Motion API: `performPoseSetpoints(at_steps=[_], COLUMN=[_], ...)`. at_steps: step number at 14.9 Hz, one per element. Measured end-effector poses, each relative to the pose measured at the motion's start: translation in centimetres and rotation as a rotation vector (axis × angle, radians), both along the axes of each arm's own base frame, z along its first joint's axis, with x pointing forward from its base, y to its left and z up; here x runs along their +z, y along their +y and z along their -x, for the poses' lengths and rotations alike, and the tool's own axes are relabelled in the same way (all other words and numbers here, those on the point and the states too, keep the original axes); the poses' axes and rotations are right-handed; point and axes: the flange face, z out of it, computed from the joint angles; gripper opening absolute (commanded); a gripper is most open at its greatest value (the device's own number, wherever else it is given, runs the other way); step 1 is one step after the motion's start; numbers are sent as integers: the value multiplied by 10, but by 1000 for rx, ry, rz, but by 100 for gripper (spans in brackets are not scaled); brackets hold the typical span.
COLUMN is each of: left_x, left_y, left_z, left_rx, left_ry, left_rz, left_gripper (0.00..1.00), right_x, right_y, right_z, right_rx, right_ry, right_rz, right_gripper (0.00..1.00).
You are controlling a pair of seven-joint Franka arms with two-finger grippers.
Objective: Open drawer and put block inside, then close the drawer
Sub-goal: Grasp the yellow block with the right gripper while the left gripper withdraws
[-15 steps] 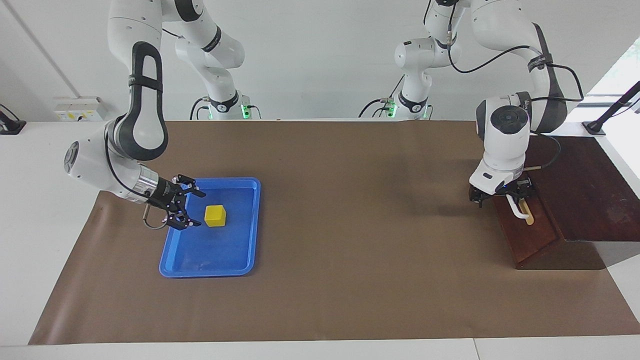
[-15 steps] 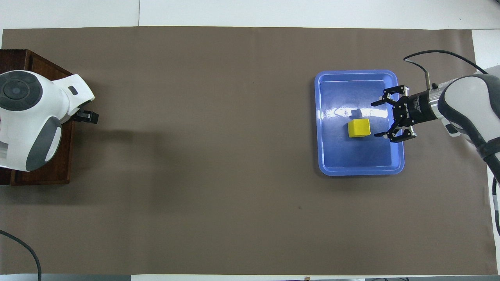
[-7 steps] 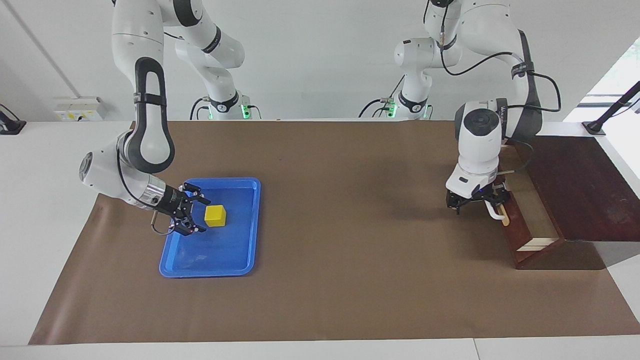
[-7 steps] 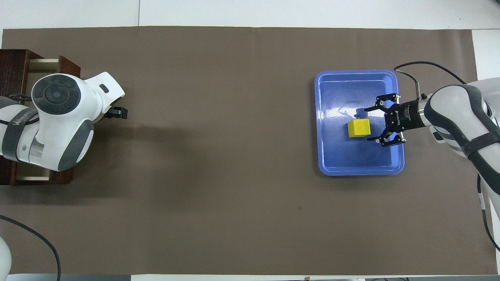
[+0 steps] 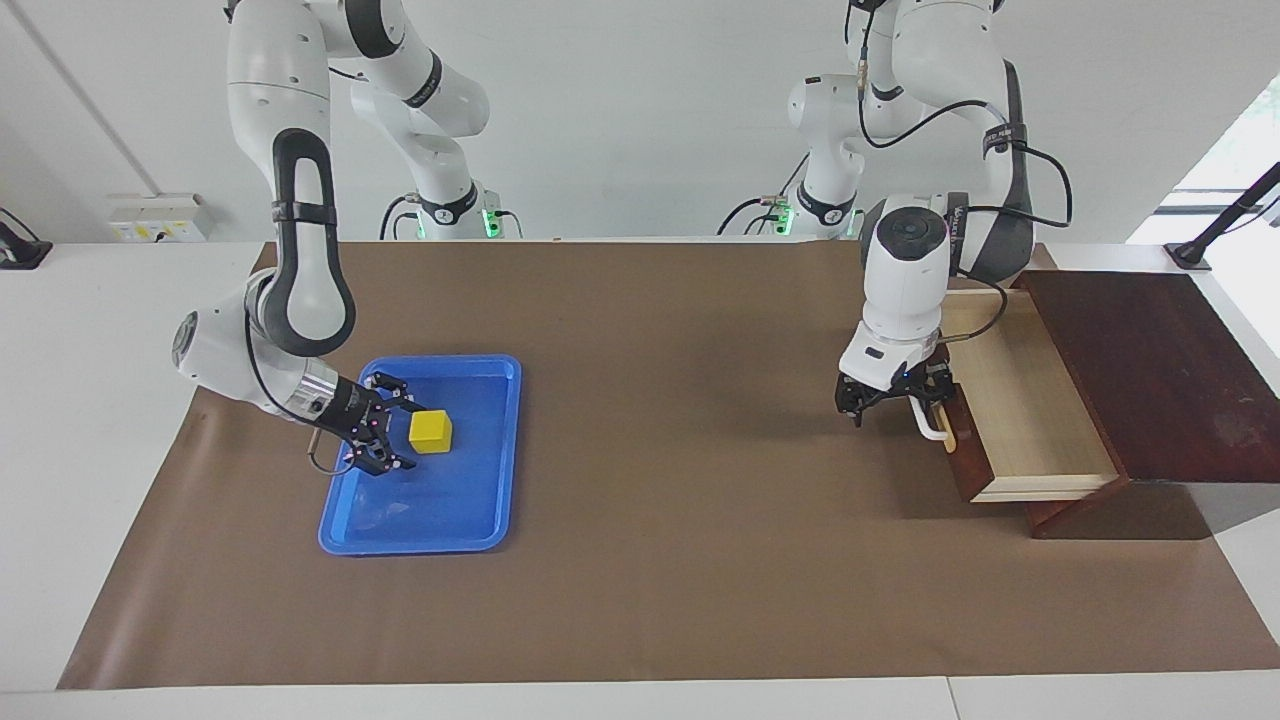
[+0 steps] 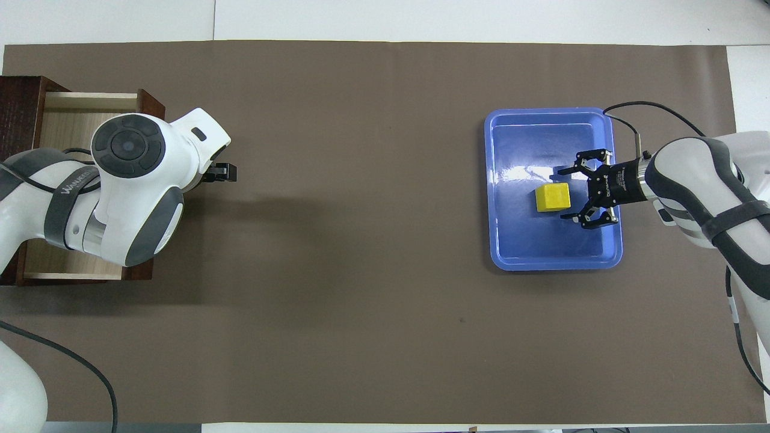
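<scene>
Setting: robotics lab test bench. Two white multi-jointed robot arms bolted at one edge of a white table, green status lights at their bases, black cables trailing. Brown paper sheet covers the work surface. Plain white wall; white wall socket box at the right arm's end. Props are few and staged: blue plastic tray, dark wooden drawer box.
</scene>
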Motion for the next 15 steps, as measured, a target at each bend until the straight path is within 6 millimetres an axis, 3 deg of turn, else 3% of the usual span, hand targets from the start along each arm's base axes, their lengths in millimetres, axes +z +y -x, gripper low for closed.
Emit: performPoseSetpoints(at_steps=[5, 9, 11, 15], left_x=[1, 38, 67, 127], left_y=[2, 2, 1, -6], left_z=[1, -10, -14, -13], left_rx=[26, 66, 110, 262], left_ry=[28, 45, 63, 98], left_rz=[-4, -17, 15, 121], left_gripper=[100, 100, 100, 100], right_x=[-1, -1, -1, -2], right_y=[0, 0, 0, 1], right_z=[1, 1, 1, 1], right_rx=[-4, 4, 9, 6], right_ry=[0, -6, -9, -16], right_rz=[-3, -3, -4, -16], right_gripper=[91, 79, 67, 26])
